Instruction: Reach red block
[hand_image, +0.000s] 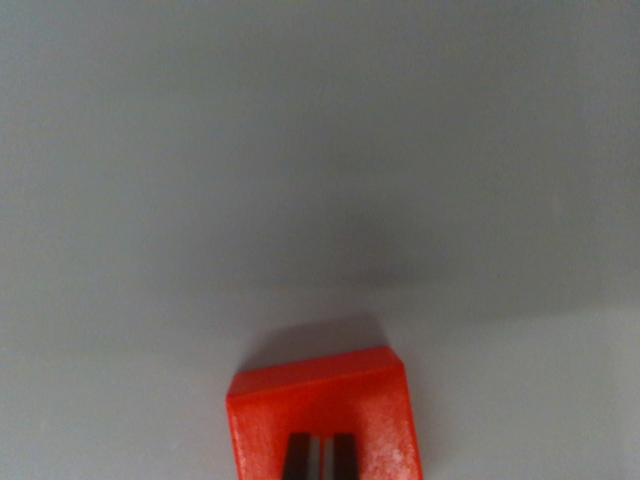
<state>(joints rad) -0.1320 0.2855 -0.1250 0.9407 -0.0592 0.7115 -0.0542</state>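
One surface: a plain grey table (320, 150) fills nearly the whole wrist view.
Red block (320, 420): low in the picture, at centre, cut off by the lower edge; slightly turned, its far edge higher toward the wrist view's right.
Gripper (321, 457): two dark fingertips right over the block, a gap between.
Jaws: open, holding nothing.
Bearing: the block lies directly at the jaws.

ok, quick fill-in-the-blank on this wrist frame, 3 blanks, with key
1. The block at the bottom of the wrist view is coloured ____.
2. The block rests on a plain ____ surface.
3. The block's shadow falls toward the ____ of the picture.

Missing words: red; grey; top
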